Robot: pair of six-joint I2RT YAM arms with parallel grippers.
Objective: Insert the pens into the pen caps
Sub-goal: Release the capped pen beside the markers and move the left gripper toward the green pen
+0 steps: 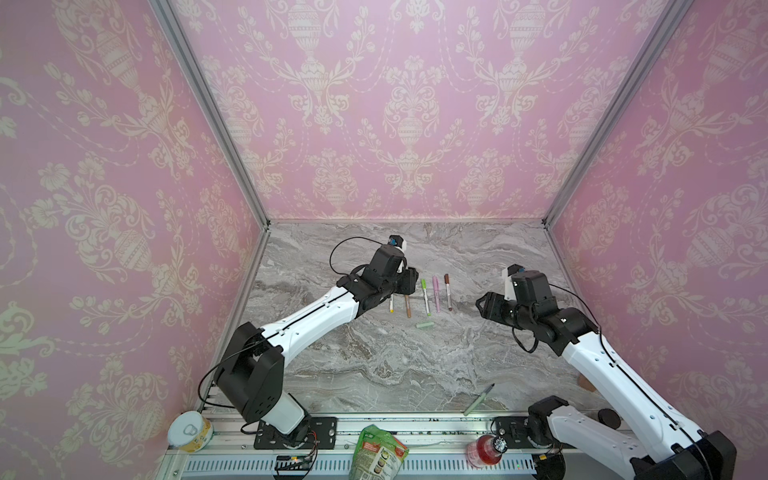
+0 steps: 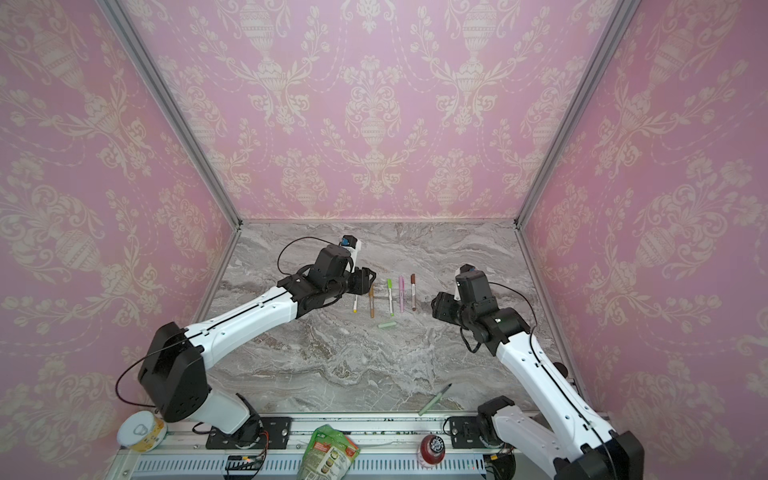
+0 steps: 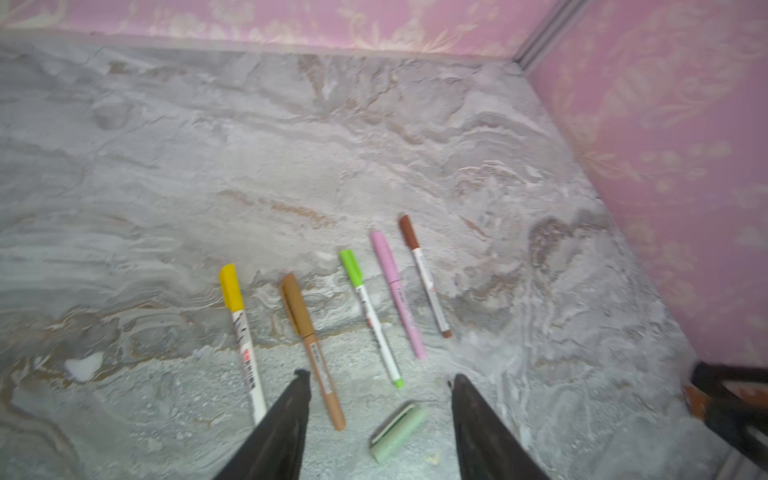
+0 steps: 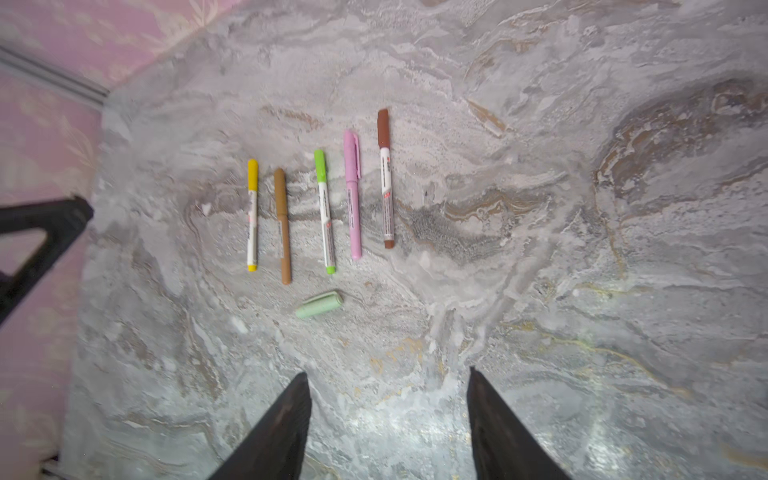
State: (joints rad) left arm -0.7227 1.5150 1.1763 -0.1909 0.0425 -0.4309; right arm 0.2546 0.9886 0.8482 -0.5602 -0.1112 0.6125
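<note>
1. Loose pale green cap (image 3: 398,432) lies just beside five capped pens (image 4: 325,212).
2. Uncapped pale green pen (image 1: 478,400) lies near the front edge.
3. My left gripper (image 3: 379,374) hovers over the row's left end, spread, empty.
4. My right gripper (image 4: 388,372), also spread, hangs well apart.

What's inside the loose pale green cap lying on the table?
No pen sticks out of the pale green cap; the matching pale green pen lies apart, near the front edge. The cap's bore itself is hidden by its wall.
</note>
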